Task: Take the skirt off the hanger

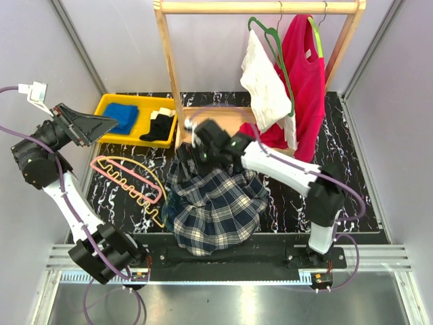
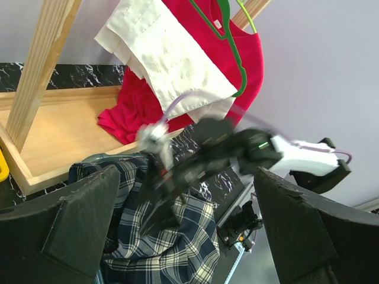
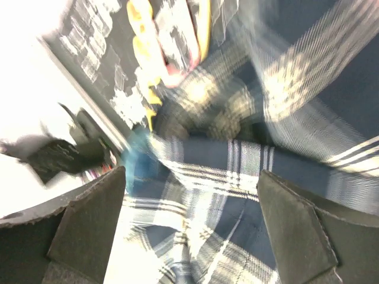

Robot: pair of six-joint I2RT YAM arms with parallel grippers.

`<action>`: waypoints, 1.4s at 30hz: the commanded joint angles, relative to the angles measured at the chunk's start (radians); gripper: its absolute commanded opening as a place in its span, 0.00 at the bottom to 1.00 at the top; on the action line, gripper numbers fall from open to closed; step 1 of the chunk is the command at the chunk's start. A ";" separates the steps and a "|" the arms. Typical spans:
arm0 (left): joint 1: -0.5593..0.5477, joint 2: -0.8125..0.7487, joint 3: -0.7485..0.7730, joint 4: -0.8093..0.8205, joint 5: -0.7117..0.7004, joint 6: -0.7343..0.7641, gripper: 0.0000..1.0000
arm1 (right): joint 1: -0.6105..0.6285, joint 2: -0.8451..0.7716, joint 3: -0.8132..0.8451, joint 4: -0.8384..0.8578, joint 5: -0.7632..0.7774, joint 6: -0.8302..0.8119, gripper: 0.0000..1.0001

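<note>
The navy-and-white plaid skirt (image 1: 215, 206) lies bunched on the black marble table, near the front middle. A teal piece (image 1: 168, 202) that may be its hanger peeks out at the skirt's left edge; the rest is hidden under cloth. My right gripper (image 1: 188, 161) hovers over the skirt's upper left part. In the right wrist view its jaws (image 3: 192, 236) stand wide open, with plaid cloth (image 3: 249, 195) below and nothing between them. My left gripper (image 1: 101, 125) is raised at the far left, apart from the skirt. It is open and empty (image 2: 189, 236).
A pink hanger (image 1: 128, 179) and a yellow hanger (image 1: 150, 177) lie on the table left of the skirt. A yellow tray (image 1: 108, 103) holds blue and black items. The wooden rack (image 1: 169, 74) carries a white garment (image 1: 265, 84) on a green hanger and a red top (image 1: 308, 81).
</note>
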 commanded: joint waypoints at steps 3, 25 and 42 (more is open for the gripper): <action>0.003 0.013 0.042 0.272 0.115 -0.014 0.99 | -0.005 -0.087 0.503 -0.301 0.240 -0.202 1.00; 0.001 0.002 0.002 0.286 0.164 -0.027 0.99 | -0.416 -0.067 0.954 -0.270 0.621 -0.317 0.82; 0.001 0.002 -0.064 0.283 0.166 -0.023 0.99 | -0.540 0.025 0.905 -0.254 0.454 -0.283 0.57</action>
